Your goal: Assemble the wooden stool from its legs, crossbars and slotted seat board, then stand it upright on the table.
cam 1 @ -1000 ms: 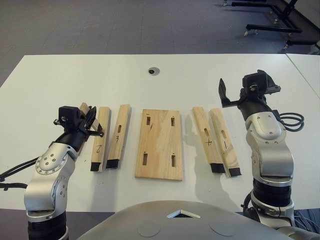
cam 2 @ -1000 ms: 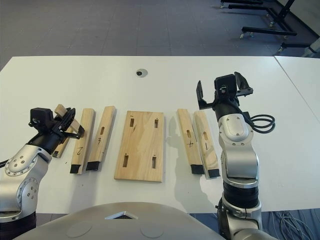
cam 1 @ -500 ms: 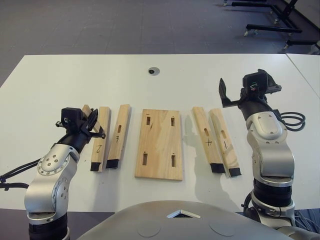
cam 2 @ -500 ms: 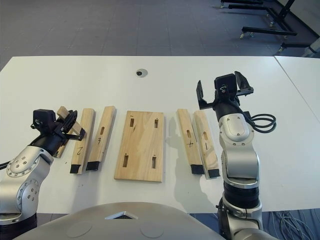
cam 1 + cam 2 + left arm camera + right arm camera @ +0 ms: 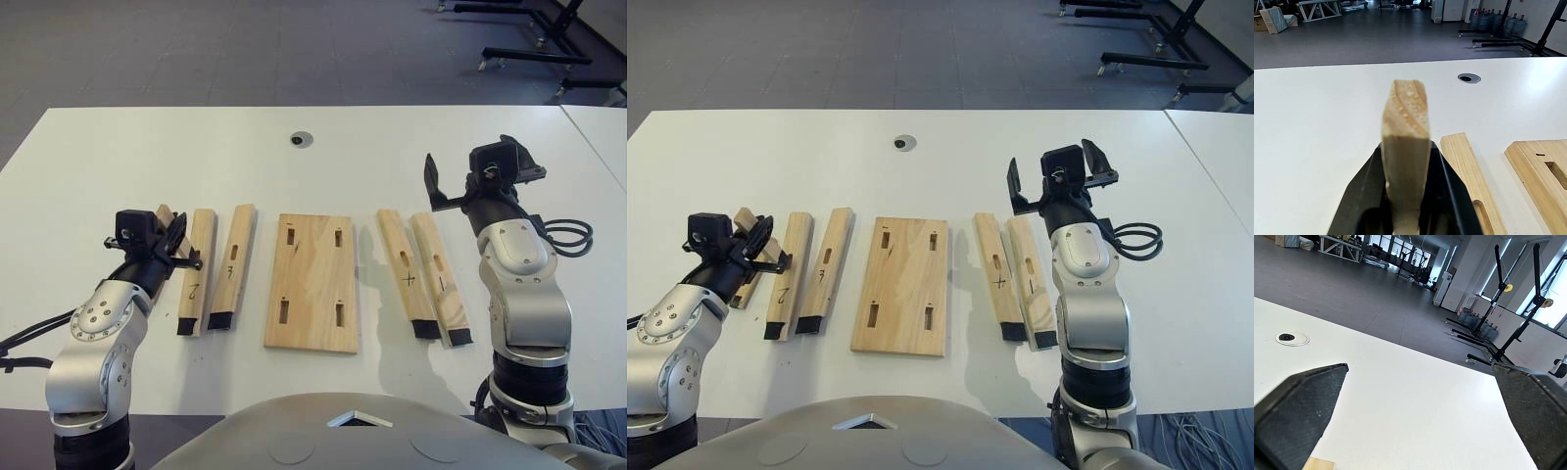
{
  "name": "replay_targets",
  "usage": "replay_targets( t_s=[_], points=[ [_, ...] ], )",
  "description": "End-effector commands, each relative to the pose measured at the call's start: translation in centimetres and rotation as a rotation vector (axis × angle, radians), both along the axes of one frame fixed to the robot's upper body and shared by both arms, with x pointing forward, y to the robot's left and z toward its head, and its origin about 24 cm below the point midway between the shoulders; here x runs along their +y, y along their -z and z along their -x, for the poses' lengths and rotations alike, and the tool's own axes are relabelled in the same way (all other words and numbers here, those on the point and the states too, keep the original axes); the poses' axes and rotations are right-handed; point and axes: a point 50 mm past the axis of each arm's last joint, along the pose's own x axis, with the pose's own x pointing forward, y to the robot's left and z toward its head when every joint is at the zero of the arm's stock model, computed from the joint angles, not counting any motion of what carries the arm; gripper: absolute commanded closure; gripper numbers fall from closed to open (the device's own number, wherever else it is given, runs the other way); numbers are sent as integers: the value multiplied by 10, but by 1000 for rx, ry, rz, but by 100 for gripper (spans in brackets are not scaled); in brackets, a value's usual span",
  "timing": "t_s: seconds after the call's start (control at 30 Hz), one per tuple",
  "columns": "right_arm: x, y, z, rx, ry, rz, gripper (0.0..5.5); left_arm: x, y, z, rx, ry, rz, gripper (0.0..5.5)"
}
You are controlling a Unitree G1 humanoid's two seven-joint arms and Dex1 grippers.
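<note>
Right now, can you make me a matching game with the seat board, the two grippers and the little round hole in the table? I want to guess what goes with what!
Things:
1. seat board
2. left gripper
3. right gripper
4. round hole

Places or states:
A. open, holding nothing
B. near the far edge of the table
C. lying flat in the middle
D. shut on a wooden piece

Pairs: 1-C, 2-D, 3-A, 4-B.
</note>
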Motion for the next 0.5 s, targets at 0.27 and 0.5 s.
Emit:
replay_targets(
  t_s=[0.27,0.5],
  points=[
    [-3,-2,3,-4,15,5,10,5,-2,-3,6,-18,34,511],
    [-7,-5,0,1,1,34,10,-8,-4,-1,-12,-15,68,511]
  ],
)
